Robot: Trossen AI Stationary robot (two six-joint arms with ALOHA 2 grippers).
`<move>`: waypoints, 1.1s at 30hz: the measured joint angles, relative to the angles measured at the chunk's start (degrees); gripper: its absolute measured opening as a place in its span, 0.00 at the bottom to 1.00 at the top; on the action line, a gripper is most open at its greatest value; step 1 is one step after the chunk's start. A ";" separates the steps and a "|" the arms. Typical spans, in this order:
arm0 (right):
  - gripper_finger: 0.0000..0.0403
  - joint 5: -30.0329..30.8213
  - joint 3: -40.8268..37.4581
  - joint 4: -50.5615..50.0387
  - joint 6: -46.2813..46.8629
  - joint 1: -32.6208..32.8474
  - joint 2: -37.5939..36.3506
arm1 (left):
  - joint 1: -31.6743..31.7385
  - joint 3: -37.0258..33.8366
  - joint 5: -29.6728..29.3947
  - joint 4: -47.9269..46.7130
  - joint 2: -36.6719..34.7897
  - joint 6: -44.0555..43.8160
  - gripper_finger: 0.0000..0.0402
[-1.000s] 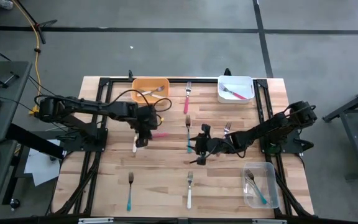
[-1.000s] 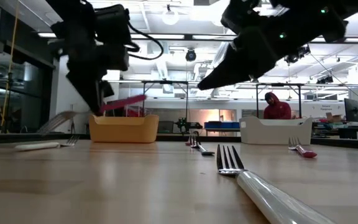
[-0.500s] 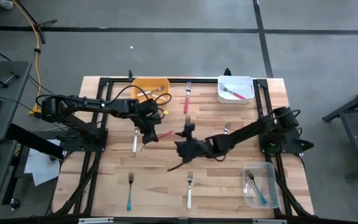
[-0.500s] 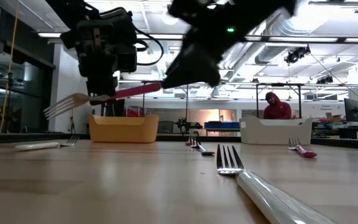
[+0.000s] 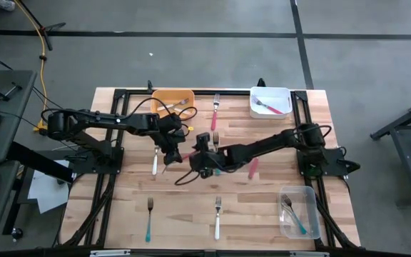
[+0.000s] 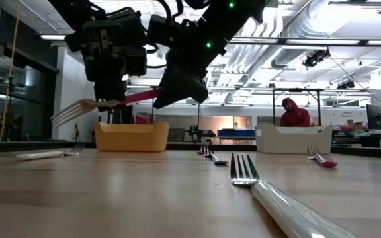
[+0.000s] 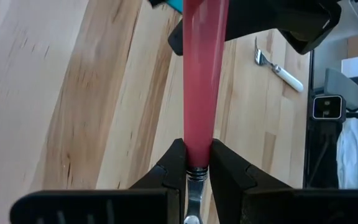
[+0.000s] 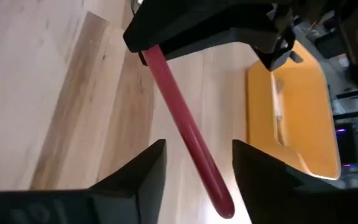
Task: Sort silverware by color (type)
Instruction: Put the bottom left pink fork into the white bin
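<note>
My left gripper [image 5: 168, 153] is shut on a red-pink fork [image 6: 137, 97] and holds it above the table's middle. The silver head [image 6: 71, 111] points toward the table's left, and the handle [image 8: 179, 124] reaches toward the right. My right gripper [image 8: 197, 149] is open at the handle's free end. Its two fingers stand on either side of the handle without touching it. In the high view my right gripper [image 5: 193, 159] is just right of the left one. My left gripper pinches the fork between its two fingers where the pink handle meets the metal neck [image 7: 196, 160]. The fingers slant down from the table's left. The fork is lifted clear of the table and lies nearly level, the handle sticking out past the fingertips.
An orange bin [image 5: 164, 97], a white bin [image 5: 285, 95] and a clear bin [image 5: 307, 196] each hold forks. Loose forks lie on the table: white [image 5: 154, 164], teal [image 5: 148, 218], white [image 5: 217, 220], red [image 5: 214, 113], teal, red [image 5: 252, 168].
My right gripper has swept toward the table's left and rolled, and now has its fingers around the free end of the held fork's handle. My left gripper has rolled its wrist. The fork has stayed nearly level.
</note>
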 joint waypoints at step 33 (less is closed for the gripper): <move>0.05 -3.60 -1.74 -5.73 12.51 -2.65 -0.13 | -1.06 0.05 -20.60 1.55 -7.89 9.91 0.40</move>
